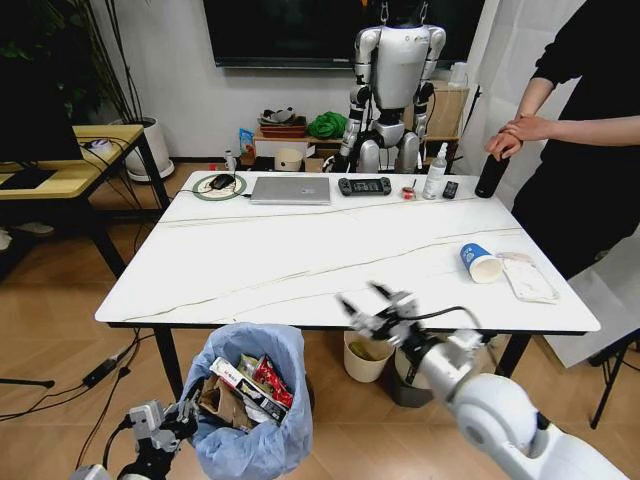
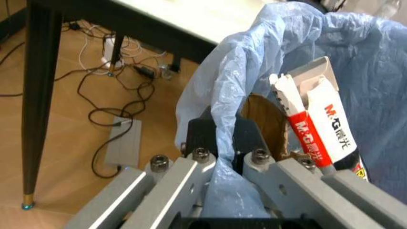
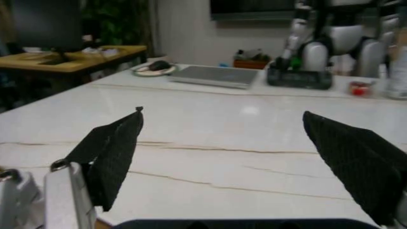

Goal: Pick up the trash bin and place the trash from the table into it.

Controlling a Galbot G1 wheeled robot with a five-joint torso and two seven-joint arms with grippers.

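A room with a wooden floor and a wall screen holds the large white tabletop (image 1: pixel 300 250), veined and black-legged, with a laptop (image 1: pixel 291 190) along its far side. Below its near edge, by the robot's left side, the trash bin (image 1: pixel 250 400) hangs lined with its crinkled blue bag, already carrying a flattened brown box and red and white wrappers. The left pincer (image 1: pixel 182 412) is clamped on the bin's rim; the left wrist view shows its fingers (image 2: pixel 210 138) closed over a fold of the liner, one inside and one outside. The right pincer (image 1: pixel 375 305) hovers over the tabletop's near edge with its fingers spread wide and nothing between them.

Trash still lies near the right end: a blue paper cup (image 1: pixel 478 262) on its side and a white wrapper (image 1: pixel 528 278) just beside it. So the bin is in hand and the loading seems partly done; the next move would call for the right pincer to reach toward the cup.

The head view gives cup, wrapper and bin together. The right wrist view looks between the spread fingers across bare tabletop to the laptop, while the left wrist view shows the grip up close and a red-and-white carton (image 2: pixel 318 133).
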